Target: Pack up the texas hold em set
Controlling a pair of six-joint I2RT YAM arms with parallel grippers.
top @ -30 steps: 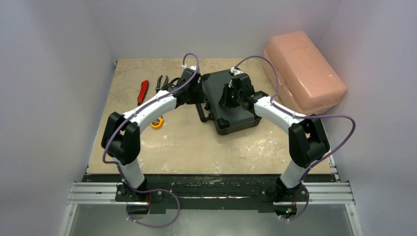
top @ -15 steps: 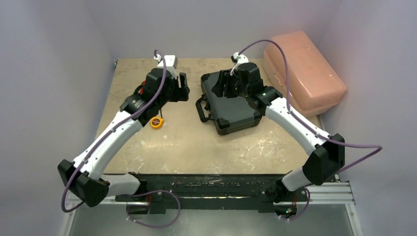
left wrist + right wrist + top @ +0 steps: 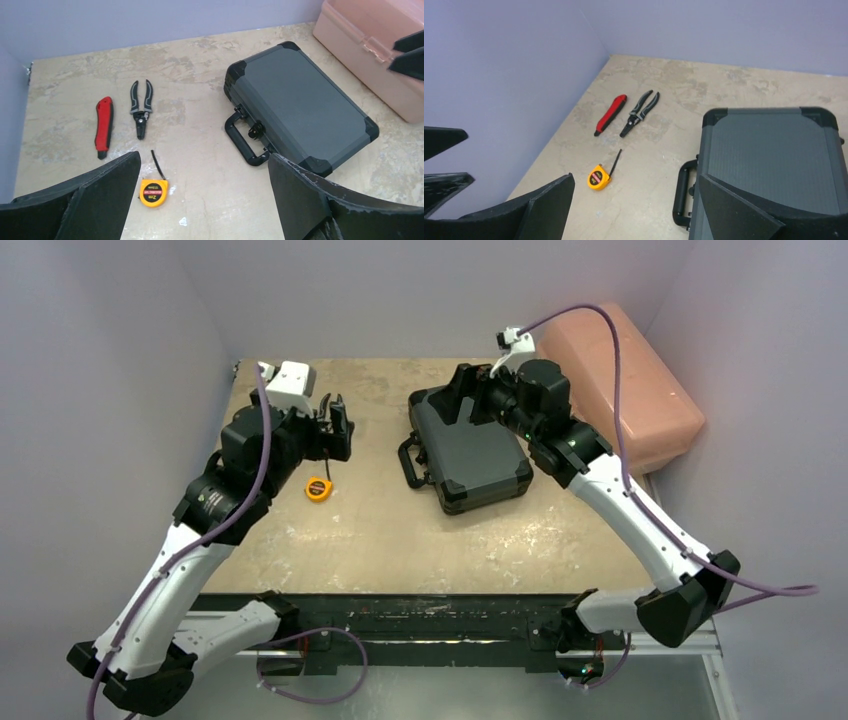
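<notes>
The texas hold em set shows as a black hard briefcase (image 3: 470,452) lying flat and closed on the table, its handle (image 3: 242,144) toward the left. My left gripper (image 3: 335,427) hangs above the table left of the case, apart from it. Its jaws (image 3: 204,160) stand wide open with nothing between them. My right gripper (image 3: 466,398) hovers above the case's far edge, also open and empty (image 3: 636,176). In the right wrist view the case (image 3: 774,160) lies under the right finger.
A large pink plastic box (image 3: 625,380) stands at the back right, close to the case. A yellow tape measure (image 3: 154,192), pliers (image 3: 141,107) and a red utility knife (image 3: 104,125) lie on the left of the table. Walls enclose three sides.
Both arms have lifted and drawn back from the case, the left one swinging left, the right one rising almost straight up. Both grippers have opened wide.
</notes>
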